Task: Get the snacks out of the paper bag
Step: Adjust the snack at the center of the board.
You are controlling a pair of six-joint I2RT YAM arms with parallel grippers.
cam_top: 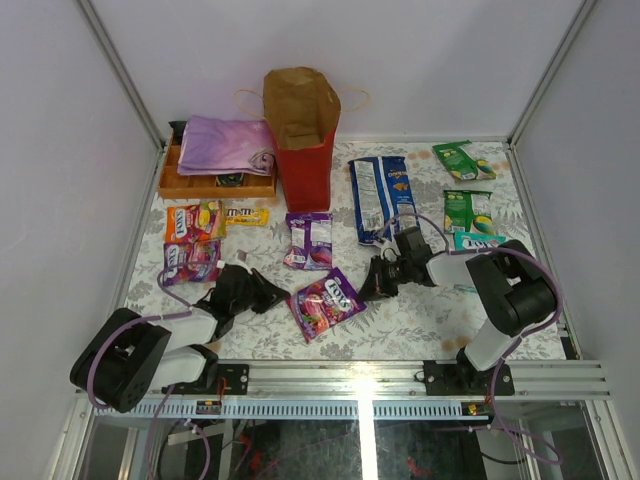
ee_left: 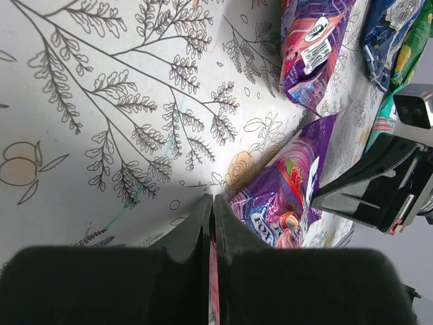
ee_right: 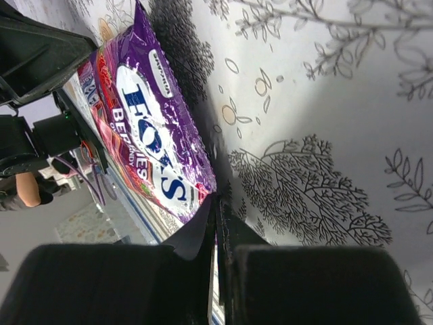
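The red paper bag point(cam_top: 305, 140) stands upright and open at the back, its brown inside showing. Snacks lie spread over the table. A purple candy packet point(cam_top: 325, 302) lies flat between my two grippers. My left gripper point(cam_top: 283, 297) sits low at its left corner, shut point(ee_left: 213, 200). The packet point(ee_left: 284, 196) lies against its right finger, and a pink sliver shows in the slit. My right gripper point(cam_top: 366, 292) is low at the packet's right side, shut point(ee_right: 218, 200), with the packet's corner point(ee_right: 152, 128) at its tip.
A second purple packet point(cam_top: 309, 240), a long blue chip bag point(cam_top: 380, 198), green packs point(cam_top: 467, 210) and a teal pack point(cam_top: 478, 241) lie middle and right. Orange, yellow and pink packs point(cam_top: 195, 222) lie left. A wooden box point(cam_top: 215, 185) with purple cloth point(cam_top: 225, 143) stands beside the bag.
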